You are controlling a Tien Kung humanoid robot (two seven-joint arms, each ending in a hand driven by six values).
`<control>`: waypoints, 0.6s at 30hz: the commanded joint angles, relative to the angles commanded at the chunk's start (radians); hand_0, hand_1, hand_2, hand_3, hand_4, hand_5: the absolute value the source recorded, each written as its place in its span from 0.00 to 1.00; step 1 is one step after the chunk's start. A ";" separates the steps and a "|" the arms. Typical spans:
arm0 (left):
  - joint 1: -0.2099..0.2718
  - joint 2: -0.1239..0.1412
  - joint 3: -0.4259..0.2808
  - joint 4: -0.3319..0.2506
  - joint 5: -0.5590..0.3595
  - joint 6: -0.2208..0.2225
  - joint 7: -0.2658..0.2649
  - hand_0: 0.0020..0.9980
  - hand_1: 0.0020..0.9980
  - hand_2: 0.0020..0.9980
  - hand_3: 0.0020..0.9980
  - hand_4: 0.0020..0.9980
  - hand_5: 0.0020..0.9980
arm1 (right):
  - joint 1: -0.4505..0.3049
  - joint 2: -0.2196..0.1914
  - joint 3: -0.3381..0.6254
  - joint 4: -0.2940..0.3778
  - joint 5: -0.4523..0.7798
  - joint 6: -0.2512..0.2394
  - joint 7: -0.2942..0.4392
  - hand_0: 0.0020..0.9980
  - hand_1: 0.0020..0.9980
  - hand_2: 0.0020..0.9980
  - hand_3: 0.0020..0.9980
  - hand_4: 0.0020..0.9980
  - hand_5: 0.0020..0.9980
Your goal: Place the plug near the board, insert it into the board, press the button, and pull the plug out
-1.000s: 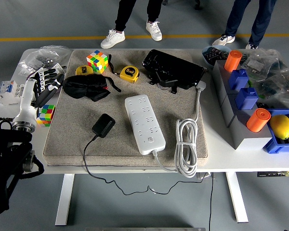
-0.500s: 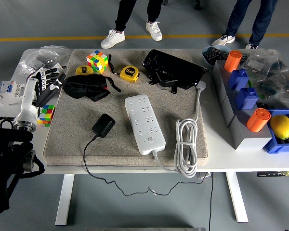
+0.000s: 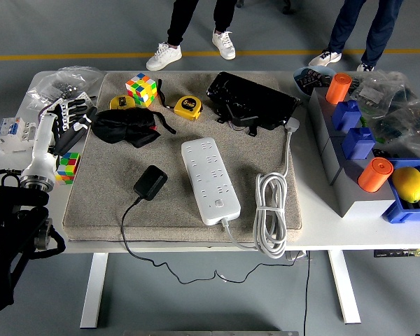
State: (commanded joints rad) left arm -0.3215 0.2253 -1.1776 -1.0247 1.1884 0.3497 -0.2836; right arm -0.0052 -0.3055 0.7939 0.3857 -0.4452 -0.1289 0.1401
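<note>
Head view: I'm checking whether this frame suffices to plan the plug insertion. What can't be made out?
- Power strip: button state too small to tell.
- Black plug: prongs hidden beneath its body.
- Right arm: outside the frame.
- Left hand: partly lost against dark clutter, so its fingers are unclear.

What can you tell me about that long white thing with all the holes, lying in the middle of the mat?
It is a white power strip, plastic by its look, lying flat and slanted on the grey mat. Rows of sockets run down its top, all empty. A white cable leaves its near end and lies coiled to its right. The black plug lies to its left, not touching.
</note>
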 joint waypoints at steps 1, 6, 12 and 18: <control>0.000 0.000 -0.001 0.000 0.000 0.000 0.001 0.71 0.71 0.74 0.73 0.92 0.66 | 0.001 0.000 -0.001 0.000 0.000 0.000 0.000 0.60 0.60 0.55 0.55 0.79 0.30; -0.002 -0.004 0.001 -0.001 0.001 -0.002 0.002 0.71 0.71 0.74 0.73 0.92 0.66 | -0.001 0.002 0.004 -0.001 0.001 0.001 0.001 0.60 0.60 0.55 0.55 0.79 0.30; -0.001 -0.005 0.004 -0.004 0.001 -0.003 0.004 0.71 0.71 0.74 0.73 0.92 0.66 | -0.004 0.002 0.015 0.000 -0.001 0.000 0.002 0.60 0.60 0.55 0.55 0.79 0.30; 0.003 -0.005 0.000 -0.005 0.003 -0.004 0.006 0.71 0.72 0.74 0.73 0.92 0.66 | -0.004 0.005 0.018 0.000 -0.001 0.001 0.002 0.60 0.60 0.55 0.55 0.79 0.30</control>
State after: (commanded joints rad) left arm -0.3186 0.2202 -1.1779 -1.0294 1.1910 0.3459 -0.2778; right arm -0.0094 -0.3000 0.8114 0.3856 -0.4463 -0.1282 0.1418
